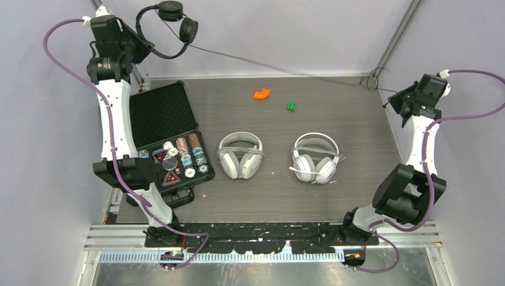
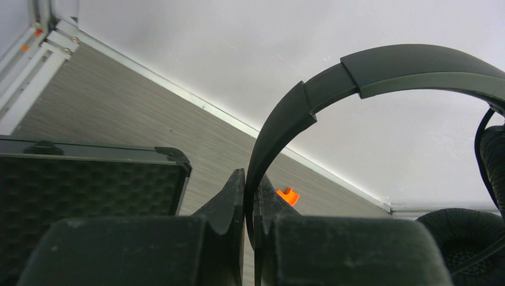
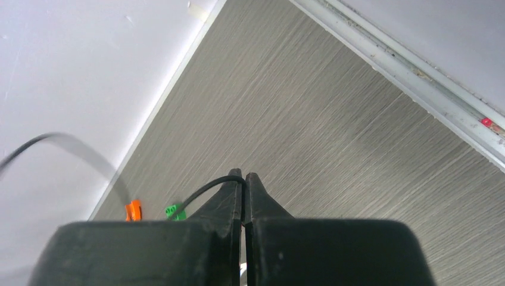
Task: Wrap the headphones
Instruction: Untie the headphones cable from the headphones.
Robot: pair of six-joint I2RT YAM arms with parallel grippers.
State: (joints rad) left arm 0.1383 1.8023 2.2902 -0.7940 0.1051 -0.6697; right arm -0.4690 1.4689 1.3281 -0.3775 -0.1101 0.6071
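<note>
- We see the grey wood-grain table (image 1: pixel 357 190) with an open black hard-shell case (image 1: pixel 161 110) of poker chips at its left side. Neither plays a part in the wrapping.
- The pale grey over-ear headset (image 1: pixel 240 156) lies near the middle of the table, with the white over-ear headset (image 1: pixel 315 159) to its right. Both are well apart from the arms. No loose cable trails from either, and a white strand crosses the cups of the white one. We judge these two as wrapped, though we cannot make out the turns.
- The thin black on-ear headset (image 1: pixel 172 21) is the one in hand. It hangs high at the far left, off the table, with its headband pinched between the fully closed jaws of the left gripper (image 2: pixel 250 182).
- Its thin black cable (image 1: pixel 268 61) runs from the ear cups in a long line above the far edge to the far right. There the right gripper (image 3: pixel 244 179) is clamped tight on it; we cannot tell how close to the plug. The cable is stretched out with no turn around the headband, so we judge the winding of this last headset is all left to do.
- A small orange curved plastic piece (image 1: pixel 261 93) and a smaller green block (image 1: pixel 292 106) lie on the far part of the table, untouched.
</note>
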